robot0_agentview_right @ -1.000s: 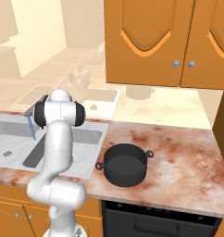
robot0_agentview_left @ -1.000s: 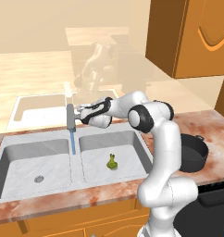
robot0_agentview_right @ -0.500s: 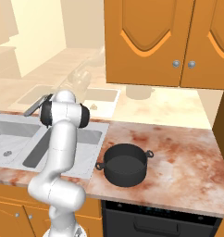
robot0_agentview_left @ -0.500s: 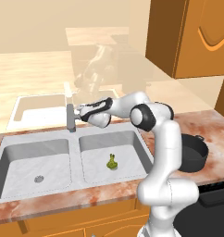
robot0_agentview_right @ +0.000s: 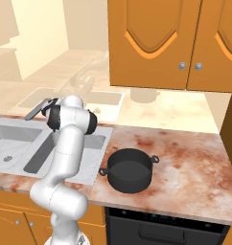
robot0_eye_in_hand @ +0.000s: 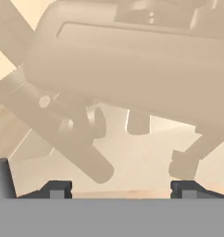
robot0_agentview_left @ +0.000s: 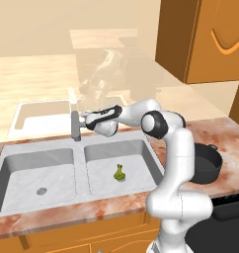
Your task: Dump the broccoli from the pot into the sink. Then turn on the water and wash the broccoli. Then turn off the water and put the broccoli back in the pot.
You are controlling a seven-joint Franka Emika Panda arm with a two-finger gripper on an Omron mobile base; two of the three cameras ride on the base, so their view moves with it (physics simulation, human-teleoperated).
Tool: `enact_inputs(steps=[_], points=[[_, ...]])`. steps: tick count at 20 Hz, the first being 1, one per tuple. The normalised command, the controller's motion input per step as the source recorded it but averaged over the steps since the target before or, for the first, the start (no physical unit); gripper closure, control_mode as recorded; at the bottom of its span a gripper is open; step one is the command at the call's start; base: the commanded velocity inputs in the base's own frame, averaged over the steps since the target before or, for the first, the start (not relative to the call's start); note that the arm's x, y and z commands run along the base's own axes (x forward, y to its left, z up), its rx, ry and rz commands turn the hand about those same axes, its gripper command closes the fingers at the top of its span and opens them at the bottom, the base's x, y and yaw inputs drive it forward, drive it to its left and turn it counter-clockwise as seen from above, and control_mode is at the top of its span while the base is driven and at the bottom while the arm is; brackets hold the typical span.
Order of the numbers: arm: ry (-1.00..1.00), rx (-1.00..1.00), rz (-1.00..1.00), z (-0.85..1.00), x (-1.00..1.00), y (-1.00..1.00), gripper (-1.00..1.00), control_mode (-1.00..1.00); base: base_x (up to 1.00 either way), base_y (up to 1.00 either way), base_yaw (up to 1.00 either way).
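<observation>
The water stream seen at the faucet a second ago is gone, and the hand has shifted a little to the right of the faucet since then; broccoli and pot have not moved.

Counter [robot0_agentview_right: 185, 158]: mottled pink stone, running under orange cabinets [robot0_agentview_right: 175, 43].

Sink [robot0_agentview_left: 62, 148]: grey, two basins, set in the counter. Left basin shows only its drain [robot0_agentview_left: 41, 190].

Arm [robot0_agentview_left: 176, 148]: reaches left from the base over the back edge of the right basin, forearm roughly level.

Pot [robot0_agentview_right: 130, 170]: black, upright on the counter to the right of the sink, well apart from the broccoli. In the left base view it sits partly hidden behind the arm [robot0_agentview_left: 210, 163].

Faucet [robot0_agentview_left: 75, 126]: upright grey post at the divider behind the basins. In the hand view its dark grey body shows at the lower left edge [robot0_eye_in_hand: 3, 178].

Gripper [robot0_agentview_left: 85, 120]: beside the top of the faucet, on its right, near or touching; contact cannot be told. In the hand view the two fingertips [robot0_eye_in_hand: 56, 190] stand wide apart at the bottom, nothing between them, so the pincer is spread and holds nothing.

Broccoli [robot0_agentview_left: 120, 173]: small yellow-green floret, on the floor of the right basin, near its middle, below and to the right of the gripper.
</observation>
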Motion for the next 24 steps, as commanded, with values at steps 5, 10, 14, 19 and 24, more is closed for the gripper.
enact_inputs(steps=[5, 10, 14, 19, 24], points=[[0.00, 0.00, -0.03, 0.65, -0.18, -0.10, -1.00, -1.00, 0.00, 0.00, 0.00], [0.00, 0.00, -0.13, 0.84, -0.93, -0.55, -1.00, -1.00, 0.00, 0.00, 0.00], [0.00, -0.02, -0.17, 0.71, -1.00, -0.59, -1.00, -1.00, 0.00, 0.00, 0.00], [0.00, -0.03, -0.19, 0.80, -0.83, -0.58, -1.00, -1.00, 0.00, 0.00, 0.00], [0.03, 0.00, -0.16, 1.00, -0.43, -0.53, -1.00, -1.00, 0.00, 0.00, 0.00]])
